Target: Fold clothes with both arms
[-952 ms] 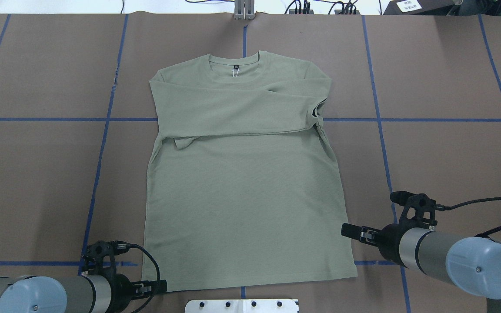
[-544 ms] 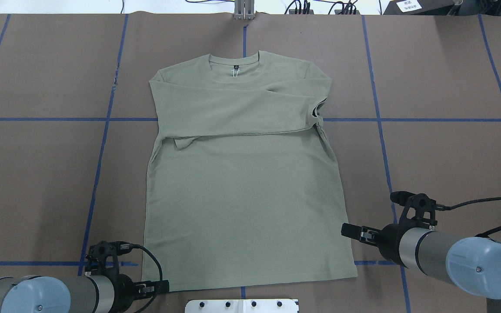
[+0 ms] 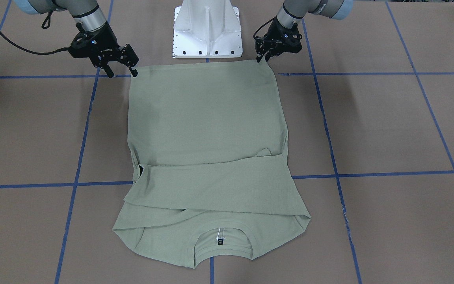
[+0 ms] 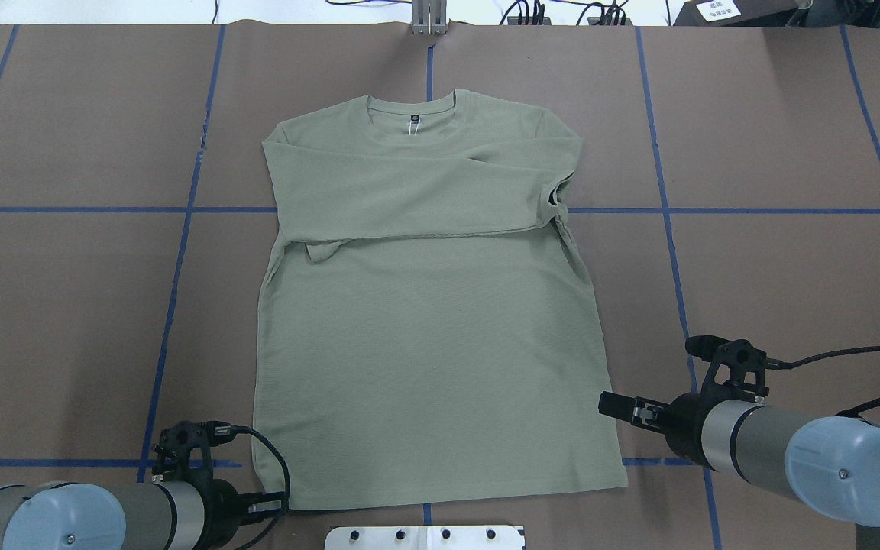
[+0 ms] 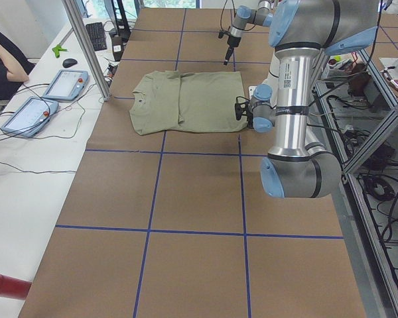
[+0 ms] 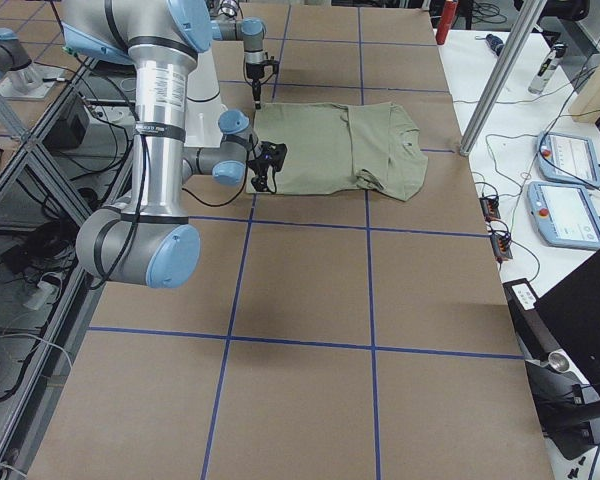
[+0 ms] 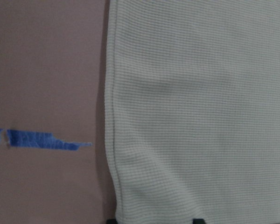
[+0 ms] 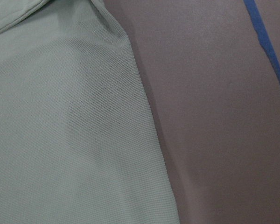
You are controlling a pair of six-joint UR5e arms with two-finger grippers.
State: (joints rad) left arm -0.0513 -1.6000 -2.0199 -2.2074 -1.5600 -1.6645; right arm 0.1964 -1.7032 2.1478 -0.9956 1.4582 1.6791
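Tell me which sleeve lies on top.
The sleeve coming from the robot's left side; its cuff shows near the shirt's right edge, and it covers the other.

Left arm: cut off by the overhead view's lower-left corner; only the forearm and wrist show.
Right arm: runs out at the lower-right edge there.
Left gripper: in its wrist view only two dark fingertips peep over the bottom edge; that picture is soft.
Shirt: lower-left hem corner partly covered by that gripper from overhead; one sleeve lies mostly under the other.
Neck label: too small to read.
White base: sliced by the bottom edge.
Person: half out of the left side view, upper left.
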